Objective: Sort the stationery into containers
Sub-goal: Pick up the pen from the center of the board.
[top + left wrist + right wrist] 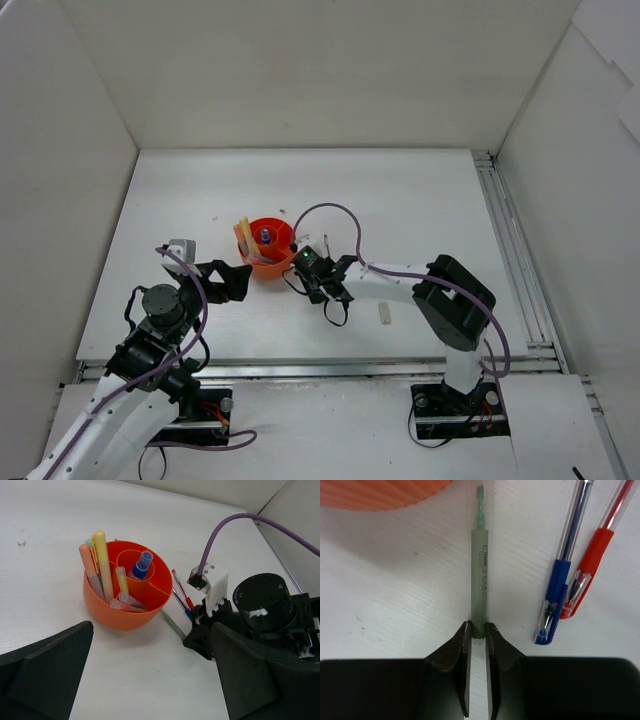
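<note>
- Bowl [112, 615]: orange plastic, slight sheen, ribbed outer wall.
- Grey pen [480, 580]: matt barrel.
- Blue pen [563, 562], red pen [596, 545]: clear glossy barrels.
- Table [395, 580]: white, matt, finely ridged.

From the thin grey pen [480, 580]: round orange-red plastic bowl [380, 492] blocks eleven o'clock, blue pen [560, 580] and red pen [592, 555] crowd two, nine o'clock open.

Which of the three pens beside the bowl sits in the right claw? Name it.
The grey pen, pinched at one end by the right claw. The blue pen and red pen lie loose beside it.
</note>
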Motion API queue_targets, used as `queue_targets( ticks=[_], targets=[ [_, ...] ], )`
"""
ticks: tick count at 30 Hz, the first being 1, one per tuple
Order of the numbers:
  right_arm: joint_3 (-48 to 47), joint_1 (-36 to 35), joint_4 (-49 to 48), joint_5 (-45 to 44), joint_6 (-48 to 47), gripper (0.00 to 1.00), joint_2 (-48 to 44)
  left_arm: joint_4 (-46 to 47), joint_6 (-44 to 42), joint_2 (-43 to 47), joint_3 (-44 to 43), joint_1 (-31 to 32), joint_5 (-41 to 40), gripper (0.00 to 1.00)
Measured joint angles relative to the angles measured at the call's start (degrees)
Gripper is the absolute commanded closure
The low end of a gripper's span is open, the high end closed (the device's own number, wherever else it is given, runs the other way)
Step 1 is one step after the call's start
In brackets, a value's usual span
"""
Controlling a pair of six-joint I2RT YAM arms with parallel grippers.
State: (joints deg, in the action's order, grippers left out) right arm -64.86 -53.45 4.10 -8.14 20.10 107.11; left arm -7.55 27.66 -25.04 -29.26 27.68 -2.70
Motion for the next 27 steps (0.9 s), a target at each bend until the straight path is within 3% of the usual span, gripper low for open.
queue_targets(
  ticks=[5,11,17,27],
  targets=[
    [4.9,-1.07,1.14,-0.5,0.02,1.0,-6.23,0.04,0.02,-0.37,0.0,0.0,2.01,0.01],
    [11.02,-2.1,1.03,-0.96,0.11,1.0,-24.65,2.36,0.72,-3.32,0.04,0.0,6.64,0.01],
    [17.77,-2.25,-4.83,2.84,-0.48,1.0,-39.36,10.01,2.47,-11.85,0.07,0.57,13.94,0.01],
    [19.45,-4.02,-9.9,10.14,-2.03,1.0,-41.11,19.69,4.76,-24.28,-0.22,6.51,17.94,0.01]
  ],
)
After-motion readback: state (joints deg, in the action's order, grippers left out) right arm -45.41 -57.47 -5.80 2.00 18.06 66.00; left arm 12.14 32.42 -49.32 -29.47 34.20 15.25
